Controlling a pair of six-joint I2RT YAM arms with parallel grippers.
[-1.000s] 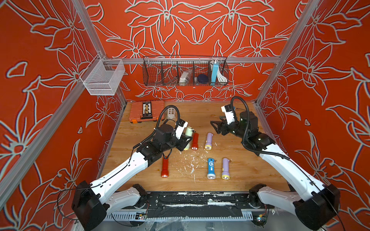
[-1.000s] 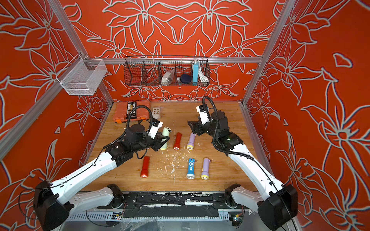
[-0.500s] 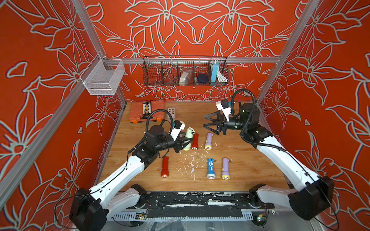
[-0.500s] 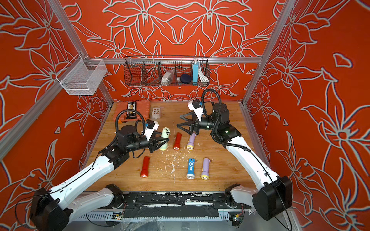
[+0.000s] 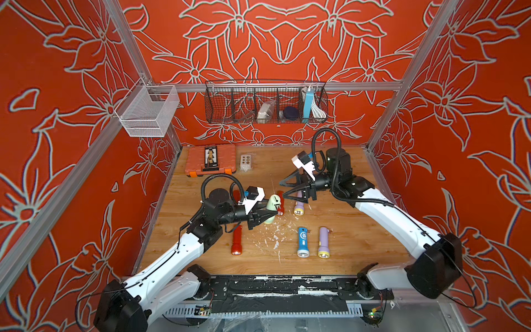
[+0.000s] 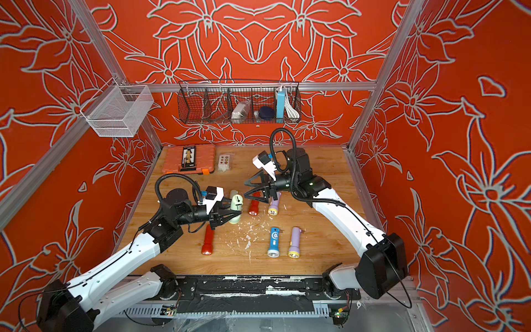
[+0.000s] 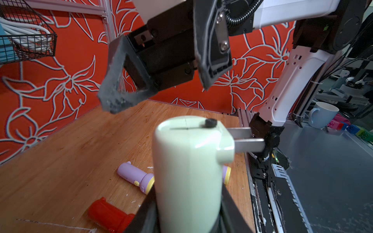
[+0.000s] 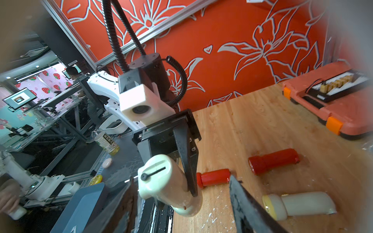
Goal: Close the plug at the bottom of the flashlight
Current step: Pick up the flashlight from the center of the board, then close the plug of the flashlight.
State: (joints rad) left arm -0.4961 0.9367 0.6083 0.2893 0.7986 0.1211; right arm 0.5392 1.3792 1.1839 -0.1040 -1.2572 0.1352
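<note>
Flashlight [image 5: 271, 205] in pale green colour is being held up above the table [image 5: 359, 238] by the left tool [image 5: 266, 214], whose jaws are closing narrowly on its body, with the bottom end facing up toward the right arm. A second ago it was sitting lower, close beside the red flashlight [image 5: 282, 202]. Since then the left arm has been lifting it free, and the right tool [image 5: 282, 190] — before pointing down over the table — has been turning level to face it, jaws standing wide and gripping nothing. The plug [image 7: 246, 139] is still sticking out sideways from the base as two metal blades, so it is not yet closed. I am judging that both arms are preparing the push — the right tool folding the blades in while the left one is steadying the body.
</note>
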